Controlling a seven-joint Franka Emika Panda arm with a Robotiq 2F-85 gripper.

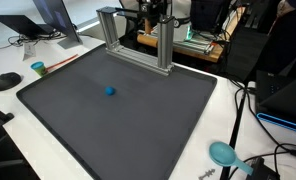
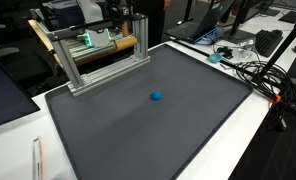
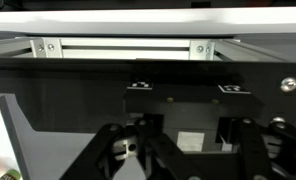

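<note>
**A:** What's biggest?

**B:** The white surface (image 1: 226, 100). A dark grey mat (image 1: 118, 125) covers most of it in both exterior views.

**A:** And next?

**B:** A metal frame (image 1: 138, 45), standing upright along the mat's far edge. The wrist view faces its pale crossbar from close by.

**A:** The claw?

**B:** The claw (image 3: 183, 155) is just beside that frame. Its dark linkages show along the bottom of the wrist view, and the tips stand apart.

**A:** Smallest?

**B:** A blue ball (image 1: 110, 90), lying alone near the middle of the mat, well apart from the frame and the claw.
</note>
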